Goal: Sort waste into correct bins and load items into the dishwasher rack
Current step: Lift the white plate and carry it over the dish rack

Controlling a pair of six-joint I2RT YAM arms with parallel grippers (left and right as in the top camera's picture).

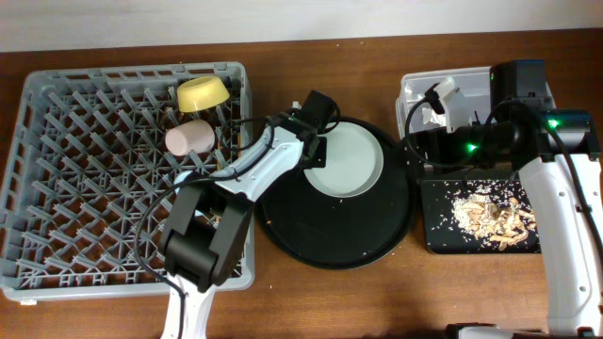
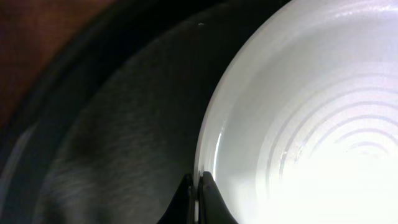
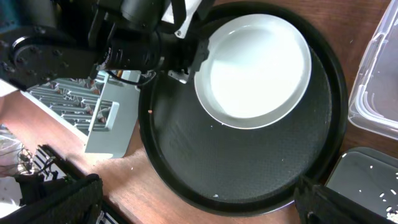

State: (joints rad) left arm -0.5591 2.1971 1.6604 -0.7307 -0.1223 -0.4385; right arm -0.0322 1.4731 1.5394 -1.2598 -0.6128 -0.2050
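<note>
The pale plate [image 1: 347,160] lies on the large round black tray [image 1: 339,226]. My left gripper [image 1: 309,155] is at the plate's left rim. In the left wrist view it [image 2: 198,186] is shut on the thin edge of the plate [image 2: 298,124]. The right wrist view shows the same grip on the plate [image 3: 255,68]. My right gripper [image 3: 199,186] hangs open over the round tray's right edge with nothing between its fingers. A yellow bowl [image 1: 203,92] and a pink cup [image 1: 191,137] sit in the grey dishwasher rack [image 1: 75,188]. Food scraps [image 1: 490,215] lie in the shallow black tray [image 1: 435,221].
The clear tub [image 1: 415,89] stands behind the shallow black tray, partly covered by my right arm [image 1: 556,188]. The left arm [image 1: 217,217] reaches across the rack's right edge. The round tray [image 3: 249,155] lies between the rack [image 3: 99,118] and the tub [image 3: 379,81].
</note>
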